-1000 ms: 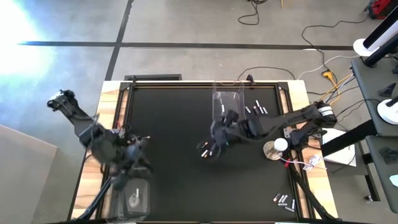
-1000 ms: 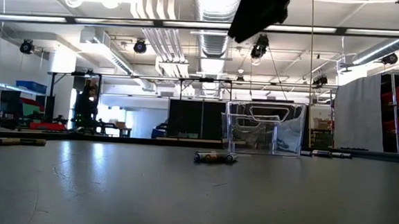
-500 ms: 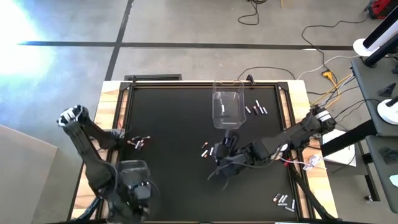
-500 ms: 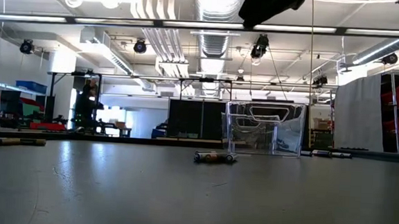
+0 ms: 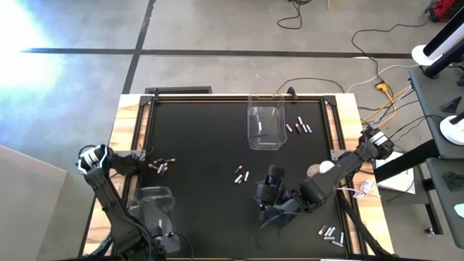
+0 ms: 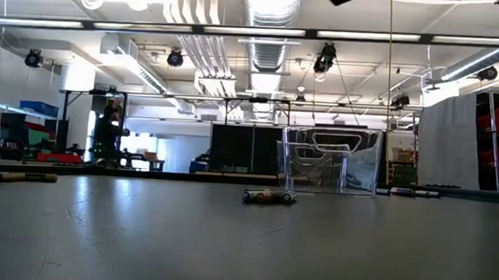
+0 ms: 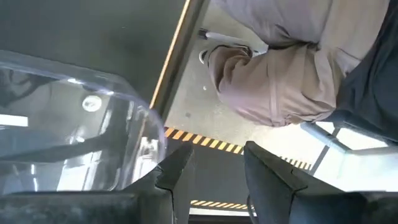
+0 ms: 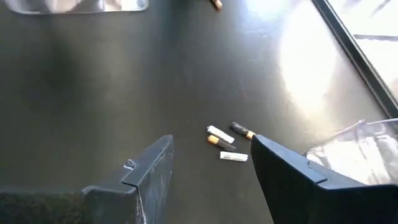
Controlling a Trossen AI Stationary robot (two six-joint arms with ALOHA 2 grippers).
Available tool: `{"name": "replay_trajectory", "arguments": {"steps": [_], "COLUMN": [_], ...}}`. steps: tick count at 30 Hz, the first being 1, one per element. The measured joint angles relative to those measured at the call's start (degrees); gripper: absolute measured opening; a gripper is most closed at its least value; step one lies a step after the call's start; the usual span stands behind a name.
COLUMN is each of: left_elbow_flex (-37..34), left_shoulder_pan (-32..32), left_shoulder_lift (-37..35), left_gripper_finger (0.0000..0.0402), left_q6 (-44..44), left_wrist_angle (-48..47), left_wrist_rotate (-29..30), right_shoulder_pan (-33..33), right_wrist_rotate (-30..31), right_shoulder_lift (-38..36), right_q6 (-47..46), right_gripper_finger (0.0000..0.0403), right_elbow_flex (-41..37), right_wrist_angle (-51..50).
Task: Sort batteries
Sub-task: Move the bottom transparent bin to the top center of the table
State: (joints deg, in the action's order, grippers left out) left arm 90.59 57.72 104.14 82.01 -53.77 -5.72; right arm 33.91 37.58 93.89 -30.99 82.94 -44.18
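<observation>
Small silvery-white and dark batteries lie flat on the black table in groups: mid-table batteries [image 5: 241,175], also in the low view [image 6: 268,196], a left group [image 5: 161,165], a far-right group [image 5: 301,127] and a near-right group [image 5: 330,233]. My right gripper [image 5: 270,190] hovers open just near-right of the mid-table group; its wrist view shows four batteries [image 8: 225,144] ahead of the open gripper [image 8: 211,142]. My left gripper [image 5: 165,243] is at the near-left edge, open [image 7: 214,155], beside a clear bin [image 7: 62,124].
A clear bin [image 5: 264,127] stands at the far middle with a battery inside, and another clear bin [image 5: 156,206] at the near left. A round silver-white disc [image 5: 319,170] with red wire sits by the right edge. A person in beige trousers [image 7: 273,74] is close by the near-left side of the table.
My right gripper has drawn back from the mid-table batteries toward the near edge, and a dark arm part has risen almost out of the low view's top. My left arm has swung toward the near edge, beside the near-left bin. The batteries have stayed put.
</observation>
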Motion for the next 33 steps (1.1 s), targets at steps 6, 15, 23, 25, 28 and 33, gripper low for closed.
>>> {"name": "replay_trajectory", "arguments": {"steps": [6, 15, 23, 25, 28, 33], "left_elbow_flex": [2.35, 1.94, 4.38, 6.27, 8.32, 6.76], "left_shoulder_pan": [0.50, 0.48, 0.48, 0.52, 0.64, 0.80], "left_shoulder_lift": [3.35, 6.10, 4.56, 4.50, 4.48, 4.48], "left_gripper_finger": [0.0119, 0.0119, 0.0119, 0.0119, 0.0119, 0.0119], "left_q6": [-0.01, -2.52, -2.87, -4.13, -4.44, -5.45], "left_wrist_angle": [-3.96, -8.28, -10.33, -14.21, -20.04, -21.23], "left_wrist_rotate": [0.08, -1.08, 0.18, 2.93, 6.39, 7.77], "right_shoulder_pan": [1.32, 1.48, 1.46, 1.46, 1.46, 1.70], "right_wrist_rotate": [0.13, 0.08, 0.07, 0.04, 0.02, -0.08], "right_shoulder_lift": [0.00, 0.00, 0.00, 0.00, 0.00, 0.00], "right_q6": [-2.24, -2.86, -2.87, -2.87, -2.90, -3.11], "right_gripper_finger": [0.0210, 0.0210, 0.0210, 0.0210, 0.0210, 0.0210], "right_elbow_flex": [0.00, 0.00, 0.00, 0.00, 0.00, 0.00], "right_wrist_angle": [0.00, -0.01, 0.00, 0.00, 0.00, -0.02]}}
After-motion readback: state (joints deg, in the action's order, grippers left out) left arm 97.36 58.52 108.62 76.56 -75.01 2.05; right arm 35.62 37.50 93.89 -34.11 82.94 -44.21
